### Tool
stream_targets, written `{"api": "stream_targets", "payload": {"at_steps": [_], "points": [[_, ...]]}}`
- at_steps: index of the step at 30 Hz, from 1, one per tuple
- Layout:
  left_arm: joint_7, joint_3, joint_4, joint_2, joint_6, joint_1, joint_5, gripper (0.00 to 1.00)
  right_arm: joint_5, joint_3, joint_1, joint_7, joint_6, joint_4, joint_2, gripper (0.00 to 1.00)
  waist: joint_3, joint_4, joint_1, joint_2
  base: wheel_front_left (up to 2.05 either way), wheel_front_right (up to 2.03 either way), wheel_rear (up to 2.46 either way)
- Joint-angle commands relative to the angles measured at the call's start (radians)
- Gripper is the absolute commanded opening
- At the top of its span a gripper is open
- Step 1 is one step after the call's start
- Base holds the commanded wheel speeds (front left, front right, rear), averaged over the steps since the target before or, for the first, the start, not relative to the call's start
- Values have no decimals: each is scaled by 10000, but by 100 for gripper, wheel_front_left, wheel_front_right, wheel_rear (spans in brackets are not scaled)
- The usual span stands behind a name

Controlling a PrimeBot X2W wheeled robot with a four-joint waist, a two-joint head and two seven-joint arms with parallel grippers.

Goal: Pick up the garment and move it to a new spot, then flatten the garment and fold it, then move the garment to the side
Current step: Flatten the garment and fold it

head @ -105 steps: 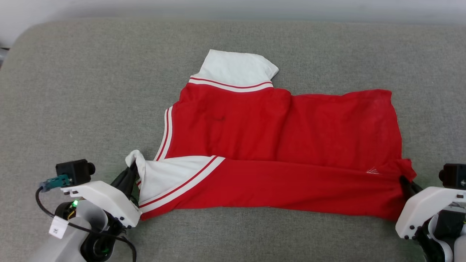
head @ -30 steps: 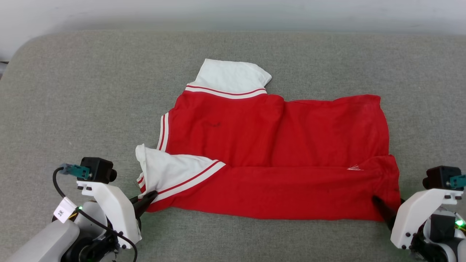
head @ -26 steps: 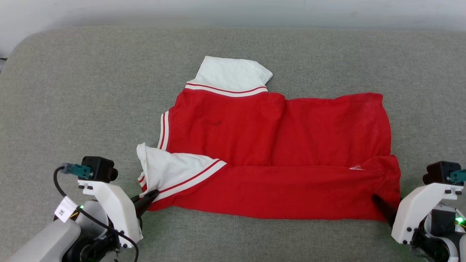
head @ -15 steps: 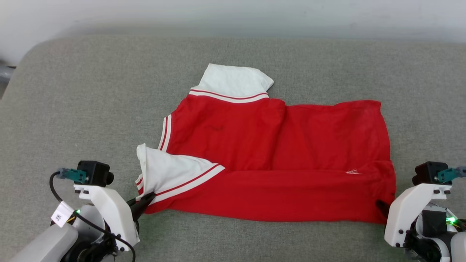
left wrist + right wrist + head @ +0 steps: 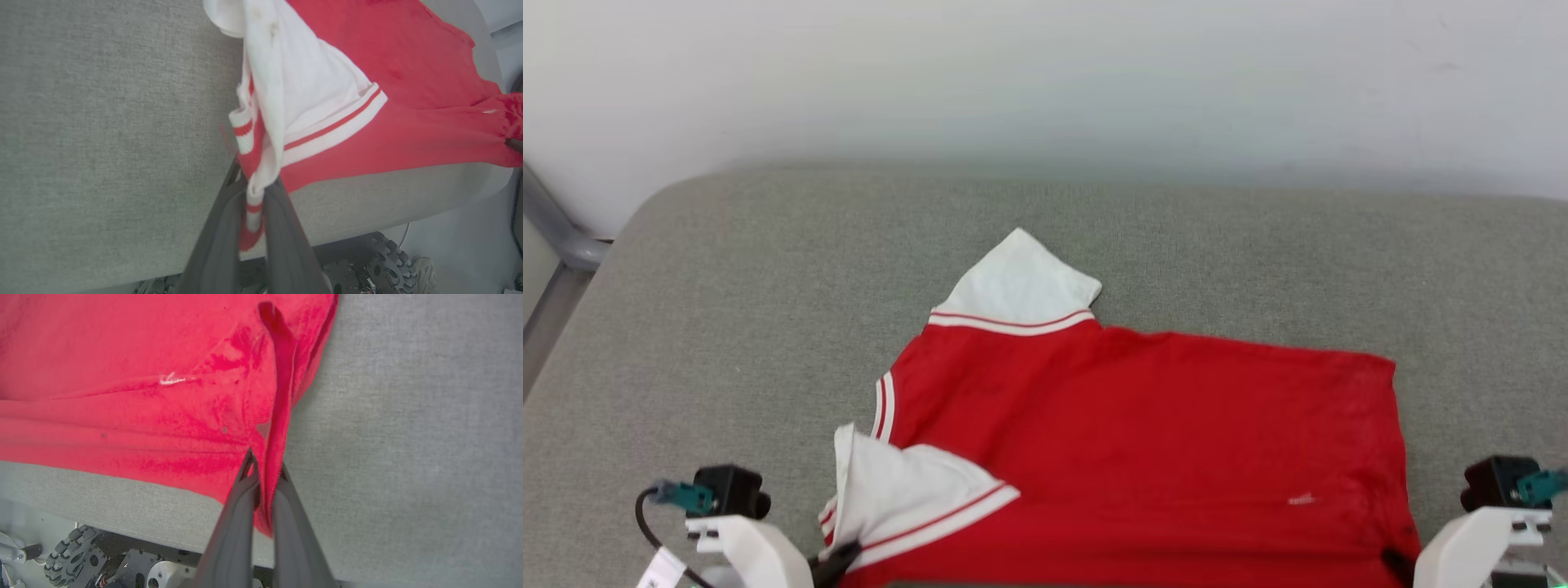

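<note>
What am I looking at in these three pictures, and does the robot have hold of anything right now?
This is a wheeled robot with two arms. The head view comes from a camera on its head, looking down at a grey cushion. A red shirt with white sleeves lies spread on it. The two wrist views come from a camera on each wrist, looking along that arm's two dark fingers. The left hand is shut on the striped cuff of the near sleeve. The right hand is shut on the shirt's red bottom corner. So both near corners are pinched, and the shirt's near edge runs between the hands.
</note>
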Motion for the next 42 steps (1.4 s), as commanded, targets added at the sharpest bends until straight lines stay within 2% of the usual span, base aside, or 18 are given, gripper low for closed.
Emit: {"api": "stream_targets", "payload": {"at_steps": [1,6,7,8,9,10,11,15,18,23,28,34,39,42], "points": [[-67,39,-48,112,157,347,-123,0,65,-109,383,113,-9,-145,25,0,-188,32,1,0,0,0,0],[-175,-35,15,-14,132,821,-323,0,210,-222,1060,82,-9,-108,164,0,-210,69,1,0,0,0,0],[-236,-78,87,-101,106,822,-281,0,287,-232,1149,13,-9,-8,205,23,-190,73,1,0,0,0,0],[-278,-101,187,-203,86,770,-247,4,357,-259,1226,-61,-9,112,240,67,-166,78,1,0,0,0,0],[-300,-128,281,-332,28,709,-273,40,401,-260,1265,-175,-9,193,271,100,-153,85,1,0,0,0,0],[-278,-162,360,-425,-9,640,-261,67,446,-243,1297,-304,-9,257,293,100,-142,90,1,0,0,0,0],[-298,-182,458,-514,-66,546,-225,100,498,-223,1312,-518,-9,290,320,100,-125,87,1,0,0,0,0],[-646,-158,804,-754,-172,196,96,100,443,-80,1185,-1896,-9,227,366,100,-88,7,1,0,0,0,0],[-1158,18,906,-823,-58,-110,486,100,344,18,947,-3362,-9,60,366,100,-90,-88,1,0,0,0,0],[-2416,397,904,-1057,10,-639,1169,100,-125,178,506,-5753,-9,-117,364,100,-53,-230,1,0,0,0,0],[-3838,666,769,-1340,-76,-1223,2050,100,-507,484,-36,-7442,-9,-292,276,100,240,-358,1,0,0,0,0],[-4702,943,663,-1610,-66,-1844,2944,100,-824,541,-589,-8269,-9,-615,317,100,861,-501,1,0,0,0,0],[-4901,1451,793,-1824,-301,-2543,3574,100,-940,479,-1150,-8422,-9,-1122,395,100,1731,-688,1,0,0,0,0],[-4924,1615,1004,-1906,-589,-3154,3758,100,-1009,485,-1423,-8393,-9,-1342,413,100,2266,-839,1,0,0,0,0]]}}
